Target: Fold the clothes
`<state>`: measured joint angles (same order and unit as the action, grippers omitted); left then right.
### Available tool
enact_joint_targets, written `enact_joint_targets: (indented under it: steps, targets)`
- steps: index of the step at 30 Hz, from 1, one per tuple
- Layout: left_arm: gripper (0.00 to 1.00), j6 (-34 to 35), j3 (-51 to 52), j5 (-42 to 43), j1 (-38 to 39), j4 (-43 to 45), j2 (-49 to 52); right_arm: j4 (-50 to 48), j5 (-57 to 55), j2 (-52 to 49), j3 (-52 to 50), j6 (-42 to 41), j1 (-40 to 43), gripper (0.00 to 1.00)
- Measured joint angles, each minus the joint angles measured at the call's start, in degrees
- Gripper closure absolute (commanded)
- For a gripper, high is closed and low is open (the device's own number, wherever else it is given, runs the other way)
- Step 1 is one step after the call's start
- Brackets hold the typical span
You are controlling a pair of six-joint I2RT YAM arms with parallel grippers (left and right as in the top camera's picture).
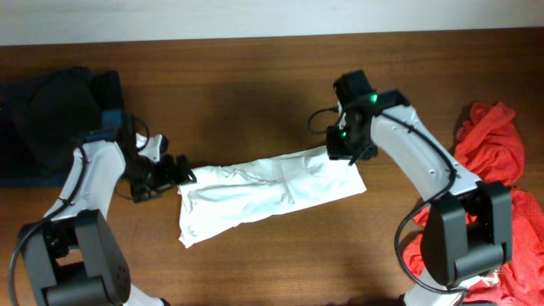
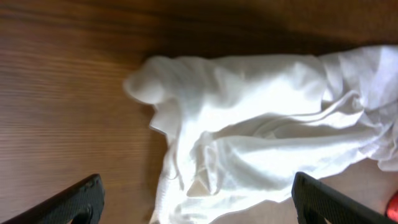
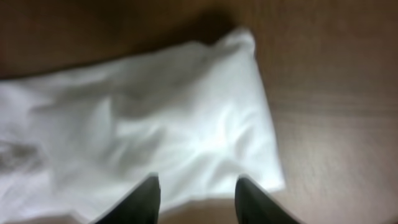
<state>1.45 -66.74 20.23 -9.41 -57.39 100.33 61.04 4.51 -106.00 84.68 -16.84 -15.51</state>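
The white T-shirt (image 1: 263, 191) lies on the table as a long crumpled strip running from lower left to upper right; no logo shows. My left gripper (image 1: 177, 172) is open at the shirt's left end, its fingers wide apart either side of the bunched cloth (image 2: 249, 143) in the left wrist view, holding nothing. My right gripper (image 1: 347, 151) is open just above the shirt's right end (image 3: 186, 124), its two dark fingertips (image 3: 196, 193) over the cloth's near edge, gripping nothing.
A dark pile of clothes (image 1: 51, 110) lies at the far left of the wooden table (image 1: 255, 76). A red garment (image 1: 493, 144) lies at the right edge, behind the right arm.
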Motion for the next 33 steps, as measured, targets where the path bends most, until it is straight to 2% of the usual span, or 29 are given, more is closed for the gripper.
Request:
enact_joint_targets:
  steps: [2,5,6,7,8,11,12,14,15,16,17,18,19,21,23,26,30,33]
  targets:
    - [0.09,-1.1,5.1,3.1,0.0,3.7,-0.2,4.6,-0.2,0.2,6.9,0.2,0.0,0.57]
    - [0.41,-1.8,12.1,7.7,0.3,12.5,-0.4,9.9,-0.2,0.2,10.4,0.2,0.0,0.57]
    - [0.74,-1.9,13.8,8.6,1.2,14.9,-0.4,11.5,-1.1,0.2,10.7,0.2,0.0,0.57]
    - [0.84,-2.1,14.8,9.5,3.0,16.0,-0.5,12.5,-2.2,0.2,10.8,0.2,0.0,0.57]
    - [1.0,-1.9,15.3,9.6,4.9,16.0,-0.5,14.3,-3.8,0.2,10.8,0.2,0.1,0.58]
    - [1.0,-1.9,15.2,9.0,5.8,14.3,-0.5,17.5,-5.8,0.2,10.9,0.3,2.6,0.59]
    - [1.0,-1.4,12.2,6.1,3.9,8.6,-0.4,18.7,-6.3,0.2,10.9,0.8,6.0,0.59]
    - [1.0,-0.1,0.4,-0.8,-2.6,-0.5,-0.1,19.8,-7.0,0.2,11.0,2.0,11.2,0.59]
    - [1.0,0.1,-2.5,-2.3,-3.9,-1.8,-0.3,20.0,-7.1,0.2,11.0,2.5,12.9,0.59]
    - [0.99,0.9,-10.6,-4.5,-5.9,-7.6,0.1,20.2,-7.2,0.2,11.0,3.6,15.1,0.59]
    - [1.0,1.7,-18.3,-6.0,-6.6,-10.4,-0.4,20.4,-7.3,0.2,11.1,3.9,16.4,0.59]
    - [0.99,2.3,-21.6,-6.9,-5.3,-14.3,-0.7,20.4,-7.3,0.2,11.1,4.0,17.0,0.59]
    - [1.0,2.7,-22.6,-7.3,-3.0,-16.2,-0.7,20.5,-7.3,0.2,11.1,4.0,17.2,0.59]
    - [0.99,4.3,-22.8,-7.3,8.9,-16.8,-0.6,20.5,-7.3,0.2,11.1,4.0,17.2,0.59]
    - [0.99,7.3,-22.6,-8.3,20.4,-13.5,-0.4,21.1,-7.3,0.2,11.1,4.0,17.2,0.59]
    - [0.99,8.9,-22.6,-9.0,30.8,-10.7,2.9,21.6,-7.3,0.2,11.1,4.0,17.2,0.59]
    - [1.0,9.1,-22.4,-9.1,38.1,-10.9,12.0,21.8,-7.3,0.2,11.1,4.6,17.2,0.59]
    - [1.0,9.1,-25.2,-11.4,36.6,-17.0,12.5,21.9,-7.3,0.2,11.1,5.4,17.2,0.59]
